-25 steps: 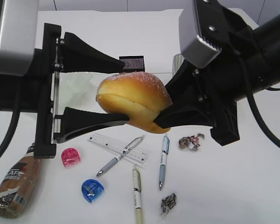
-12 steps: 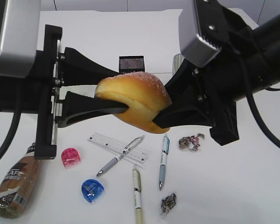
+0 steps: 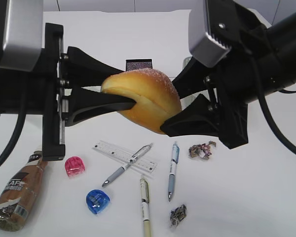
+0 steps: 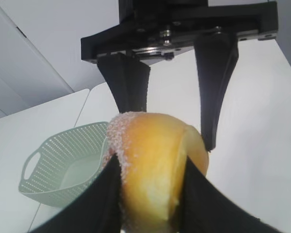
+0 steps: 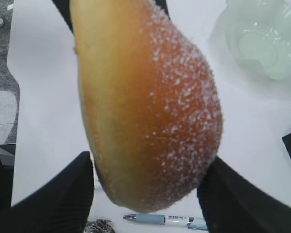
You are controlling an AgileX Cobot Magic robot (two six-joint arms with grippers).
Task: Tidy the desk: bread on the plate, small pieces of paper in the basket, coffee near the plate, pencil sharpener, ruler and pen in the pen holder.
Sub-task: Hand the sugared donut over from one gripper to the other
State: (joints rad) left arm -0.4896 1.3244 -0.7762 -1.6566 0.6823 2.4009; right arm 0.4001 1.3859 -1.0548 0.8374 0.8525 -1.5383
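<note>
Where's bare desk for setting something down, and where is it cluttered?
Free: desk right of the paper scraps, out to the right edge; also the far strip behind the pen holder. Crowded: front centre and left, with the ruler, three pens, pink sharpener, blue sharpener and coffee. Mid-air centre is blocked by both grippers around the bread.

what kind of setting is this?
Likely a lab tabletop staged as an office desk: plain white desk with loose pens, a ruler, sharpeners and a mesh pen holder.
</note>
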